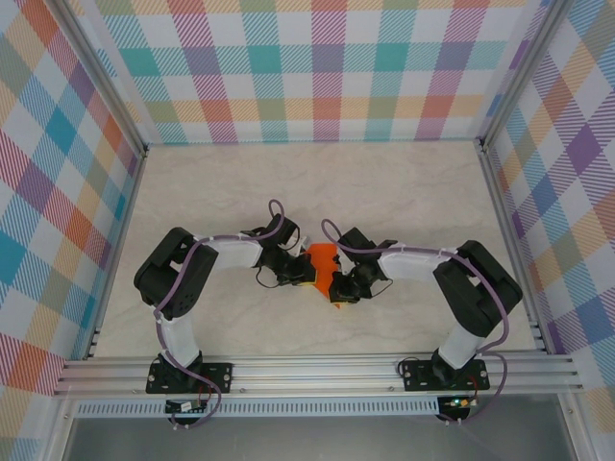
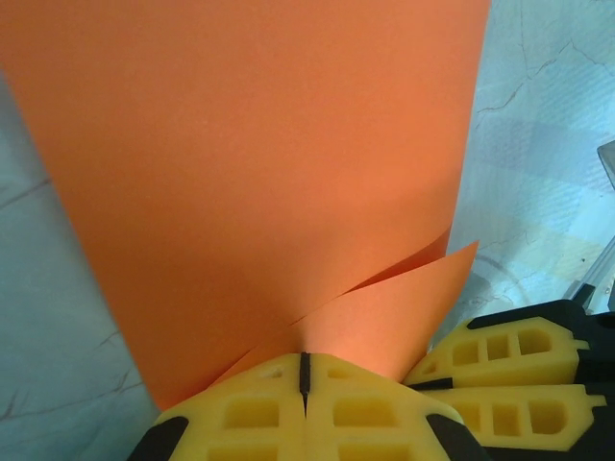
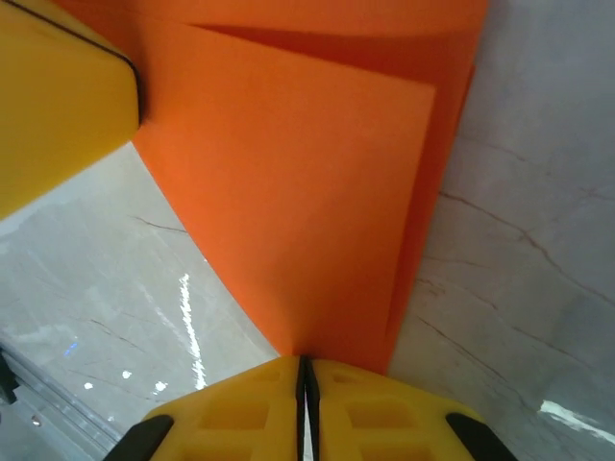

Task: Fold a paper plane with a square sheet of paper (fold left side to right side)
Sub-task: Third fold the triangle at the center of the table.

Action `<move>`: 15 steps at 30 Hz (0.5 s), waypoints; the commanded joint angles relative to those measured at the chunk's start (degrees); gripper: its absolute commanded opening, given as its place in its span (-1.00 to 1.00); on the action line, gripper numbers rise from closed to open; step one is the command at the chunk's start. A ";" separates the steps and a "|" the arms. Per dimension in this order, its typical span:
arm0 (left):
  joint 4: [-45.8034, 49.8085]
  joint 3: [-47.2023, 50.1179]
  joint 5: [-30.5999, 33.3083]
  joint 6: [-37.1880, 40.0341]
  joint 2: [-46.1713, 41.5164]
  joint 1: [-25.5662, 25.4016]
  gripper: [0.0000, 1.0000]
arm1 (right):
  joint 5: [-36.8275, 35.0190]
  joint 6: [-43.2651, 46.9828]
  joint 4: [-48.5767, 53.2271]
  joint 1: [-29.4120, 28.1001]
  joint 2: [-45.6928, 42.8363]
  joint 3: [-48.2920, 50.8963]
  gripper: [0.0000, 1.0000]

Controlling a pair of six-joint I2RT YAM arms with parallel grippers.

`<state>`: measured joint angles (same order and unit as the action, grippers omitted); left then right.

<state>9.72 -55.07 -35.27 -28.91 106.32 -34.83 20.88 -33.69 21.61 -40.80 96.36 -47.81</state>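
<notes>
Two pincers meet over the middle of the desk, a little toward its near edge. On the desk's left side, the left pincer is clenched on an edge of the orange paper, whose layers part just above its yellow fingertips. From the desk's right side, the right pincer is closing on the paper where folded layers overlap. Between them, the paper shows just past both pincers toward the desk's near side. Checked walls stand round the desk's far and side edges.
</notes>
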 commanded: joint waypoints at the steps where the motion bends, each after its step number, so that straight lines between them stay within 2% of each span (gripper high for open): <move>1: 2.84 0.14 6.33 1.23 1.97 -0.31 -0.94 | -0.85 -1.17 -0.13 -0.60 2.65 0.23 -0.78; 9: 5.66 -2.65 7.13 3.58 1.86 1.12 -0.85 | -4.24 -0.59 5.48 -0.60 1.37 4.06 -0.79; 15: 7.87 -3.04 4.86 4.04 -5.58 0.37 -0.81 | -5.90 -0.94 5.38 -0.65 2.07 4.44 -0.85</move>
<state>13.98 -57.28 -31.99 -26.26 105.60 -34.63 20.62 -34.09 20.84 -40.86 95.77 -46.54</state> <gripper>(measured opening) 0.097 0.083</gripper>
